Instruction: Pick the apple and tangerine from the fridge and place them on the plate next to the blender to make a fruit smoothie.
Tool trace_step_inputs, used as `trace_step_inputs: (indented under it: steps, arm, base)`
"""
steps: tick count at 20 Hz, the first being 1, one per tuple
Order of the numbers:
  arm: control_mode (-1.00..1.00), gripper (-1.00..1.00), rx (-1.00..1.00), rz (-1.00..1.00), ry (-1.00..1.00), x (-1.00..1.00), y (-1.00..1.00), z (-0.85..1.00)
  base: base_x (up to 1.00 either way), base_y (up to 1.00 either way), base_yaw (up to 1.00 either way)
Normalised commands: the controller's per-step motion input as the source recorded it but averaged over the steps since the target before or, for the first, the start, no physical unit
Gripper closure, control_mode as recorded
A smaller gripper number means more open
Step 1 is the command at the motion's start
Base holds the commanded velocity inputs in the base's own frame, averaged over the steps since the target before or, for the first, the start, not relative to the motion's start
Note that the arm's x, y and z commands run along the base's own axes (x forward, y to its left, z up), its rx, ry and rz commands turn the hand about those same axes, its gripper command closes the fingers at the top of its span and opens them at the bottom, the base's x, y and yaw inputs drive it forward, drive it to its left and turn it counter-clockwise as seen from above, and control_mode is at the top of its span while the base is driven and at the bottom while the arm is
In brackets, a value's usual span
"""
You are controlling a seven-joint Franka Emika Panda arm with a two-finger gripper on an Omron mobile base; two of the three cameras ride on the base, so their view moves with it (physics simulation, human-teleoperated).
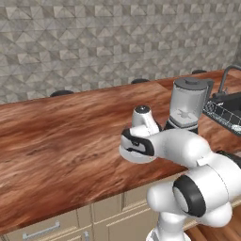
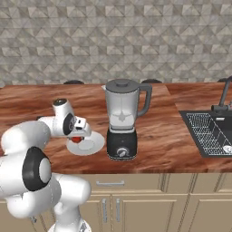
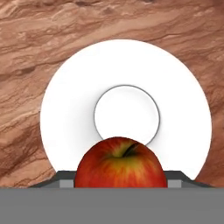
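Counter [image 1: 70, 136]: reddish wood, streaky grain, slight sheen. Plate [image 3: 70, 109]: plain white, smooth, matt. Apple [image 3: 120, 164]: glossy red-yellow skin. Blender [image 2: 121, 118]: translucent grey jar, looks plastic; black base. Wall [image 2: 113, 41]: grey stone-look tiles, rough. Cabinets [image 2: 149, 201]: beige wood.

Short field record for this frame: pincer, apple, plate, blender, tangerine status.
pincer: shut on the apple, above the plate
plate: white, on the wooden counter, bare
blender: upright on the counter, right of the plate in the right base view
tangerine: not yet on the plate
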Motion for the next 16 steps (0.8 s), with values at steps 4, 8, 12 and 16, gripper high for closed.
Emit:
trace_step_inputs:
  steps: [4,8,12,16]
  arm:
    - [-1.0,-1.0,-0.01,0.0,-0.04,0.3,-0.04,-0.37]
    - [-1.0,-1.0,0.0,0.0,-0.05,0.04,0.0,-0.03]
    - [-1.0,-1.0,0.0,0.0,-0.11,0.0,0.0,0.15]
    - [-1.0,-1.0,0.0,0.0,-0.1,-0.25,0.0,0.47]
  base:
    - [0.0,0.0,0.0]
    - [0.0,0.0,0.0]
    - [0.0,0.0,0.0]
    - [0.0,0.0,0.0]
